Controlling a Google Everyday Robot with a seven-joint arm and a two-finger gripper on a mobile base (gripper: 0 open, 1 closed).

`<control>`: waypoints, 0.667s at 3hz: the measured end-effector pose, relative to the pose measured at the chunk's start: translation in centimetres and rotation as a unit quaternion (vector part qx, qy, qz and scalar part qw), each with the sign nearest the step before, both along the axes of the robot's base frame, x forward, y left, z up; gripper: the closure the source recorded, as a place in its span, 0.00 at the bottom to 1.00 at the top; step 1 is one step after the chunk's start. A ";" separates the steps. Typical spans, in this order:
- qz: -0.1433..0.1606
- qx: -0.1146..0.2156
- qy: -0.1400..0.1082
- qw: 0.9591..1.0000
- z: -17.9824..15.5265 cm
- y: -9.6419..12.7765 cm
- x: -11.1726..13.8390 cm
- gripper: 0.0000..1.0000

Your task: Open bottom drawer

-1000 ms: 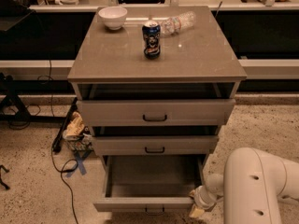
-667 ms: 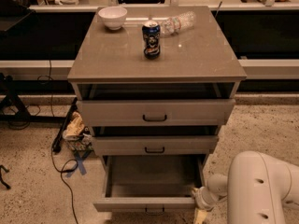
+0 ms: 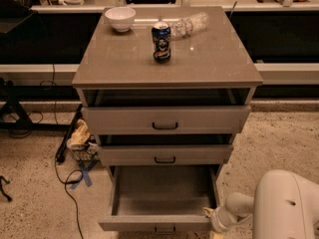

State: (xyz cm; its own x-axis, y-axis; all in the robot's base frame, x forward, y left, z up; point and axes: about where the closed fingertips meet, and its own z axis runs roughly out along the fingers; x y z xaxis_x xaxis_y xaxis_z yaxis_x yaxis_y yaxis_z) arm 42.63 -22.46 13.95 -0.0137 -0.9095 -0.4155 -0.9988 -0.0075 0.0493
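Observation:
The bottom drawer (image 3: 149,224) of the grey-taupe cabinet (image 3: 164,63) stands pulled far out, and its inside looks empty. Its small black handle (image 3: 164,229) sits at the lower edge of the view. My gripper (image 3: 215,219) is low at the right, right against the front right corner of that drawer, with the white arm (image 3: 284,208) behind it. The top drawer (image 3: 164,119) and the middle drawer (image 3: 164,154) each stick out a little.
On the cabinet top stand a white bowl (image 3: 120,18), a dark can (image 3: 161,42) and a lying plastic bottle (image 3: 189,24). Cables (image 3: 65,178) and a bag of rubbish (image 3: 82,138) lie on the speckled floor to the left. Dark benches run behind.
The arm has shifted slightly right and down, with the gripper staying by the drawer's right front corner. The bottom drawer sits a touch further out.

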 end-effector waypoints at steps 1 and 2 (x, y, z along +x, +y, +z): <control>0.002 0.006 0.008 1.000 -0.3 -0.1 -0.9 0.36; 0.002 0.006 0.008 1.000 -0.1 -0.1 -0.9 0.60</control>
State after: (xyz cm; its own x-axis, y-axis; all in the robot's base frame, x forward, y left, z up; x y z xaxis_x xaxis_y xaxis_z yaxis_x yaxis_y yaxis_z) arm 41.77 -22.54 13.88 -0.0163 -0.9047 -0.4257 -0.9978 -0.0124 0.0646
